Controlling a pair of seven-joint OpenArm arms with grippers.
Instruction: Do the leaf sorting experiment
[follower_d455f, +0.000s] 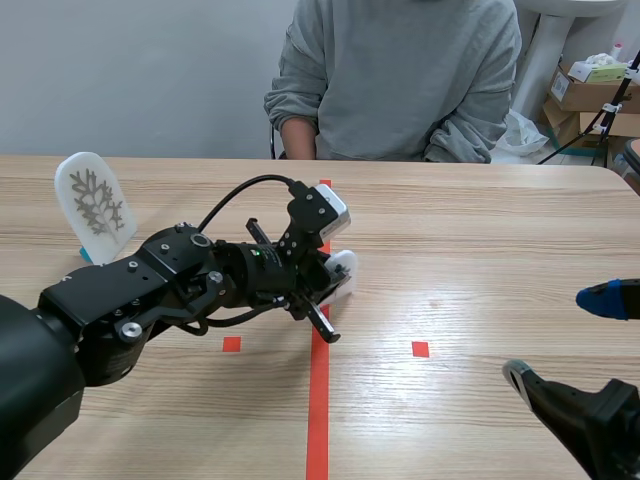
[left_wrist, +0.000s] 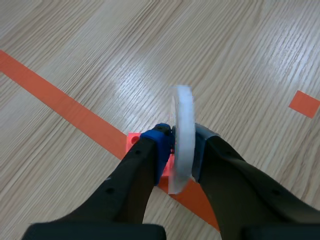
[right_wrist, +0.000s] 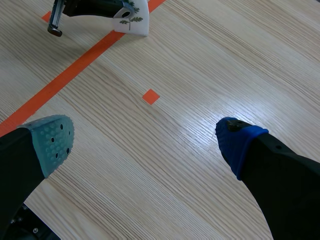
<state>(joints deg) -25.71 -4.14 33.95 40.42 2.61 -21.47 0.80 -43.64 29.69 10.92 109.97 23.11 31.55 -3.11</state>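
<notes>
Leaf tile pinched over the centre tape line

Leaf tile (follower_d455f: 341, 272), a white rounded plaque, is sitting near the middle of the scene frame, right at the long orange-red tape line. The left gripper (follower_d455f: 325, 285) is clamping it. In the left wrist view the tile (left_wrist: 182, 135) is showing edge-on and upright between the fingers of that gripper (left_wrist: 181, 142), with the blue pad (left_wrist: 159, 137) pressing one face and the grey pad (left_wrist: 202, 137) the other. A small red block (left_wrist: 133, 141) is lying on the tape just beside the blue pad, at the tile's lower edge; whether the tile is seated in it cannot be told. From the right wrist view, the tile (right_wrist: 136, 19) is showing a small green leaf print, well ahead of the right gripper (right_wrist: 145, 145).

A second leaf tile (follower_d455f: 95, 205), printed with a grey branching leaf, is standing upright on a teal base (follower_d455f: 85, 255) at the left of the scene frame, above the left arm.

The right gripper (follower_d455f: 562, 338) is hanging at the lower right of the scene frame, its fingers spread wide and holding nothing, above the bare wooden table (follower_d455f: 480, 230).

A person in a grey sweatshirt (follower_d455f: 400, 80) is sitting across the table at the top centre, and cardboard boxes (follower_d455f: 585, 90) are stacked at the upper right.
</notes>
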